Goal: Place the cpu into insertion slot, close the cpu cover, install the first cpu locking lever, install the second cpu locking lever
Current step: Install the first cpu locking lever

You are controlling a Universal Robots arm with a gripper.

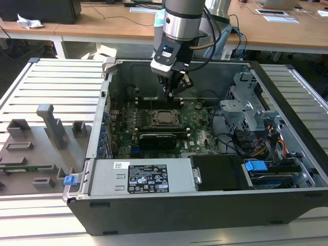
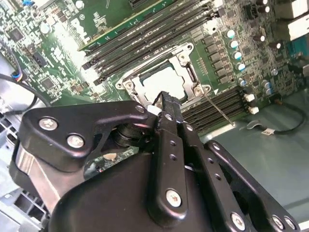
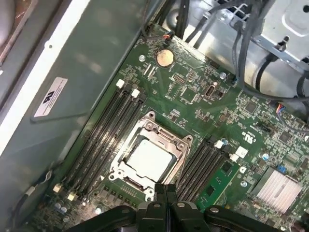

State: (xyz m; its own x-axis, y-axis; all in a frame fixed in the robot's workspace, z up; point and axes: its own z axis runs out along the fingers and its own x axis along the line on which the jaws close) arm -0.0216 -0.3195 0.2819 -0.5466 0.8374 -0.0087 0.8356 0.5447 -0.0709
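The cpu (image 3: 147, 159) lies flat in the insertion slot (image 1: 164, 117) on the green board, its pale metal top showing in both wrist views (image 2: 161, 81). The cpu cover (image 3: 179, 144) lies down around it as a silvery frame (image 2: 186, 52). A thin metal locking lever (image 2: 219, 111) angles out from one corner of the socket over the memory slots. My gripper (image 3: 166, 189) hangs just above the socket's edge, shut, with nothing seen between its fingers (image 2: 169, 104). In the exterior view the gripper (image 1: 171, 91) hovers over the far side of the socket.
Black memory slots (image 3: 104, 133) flank the socket on both sides. A small green circuit board lies nearer the camera. Drive cage and cables (image 1: 256, 128) fill the case at the exterior view's right; a grey fixture tray (image 1: 41, 138) sits outside at its left.
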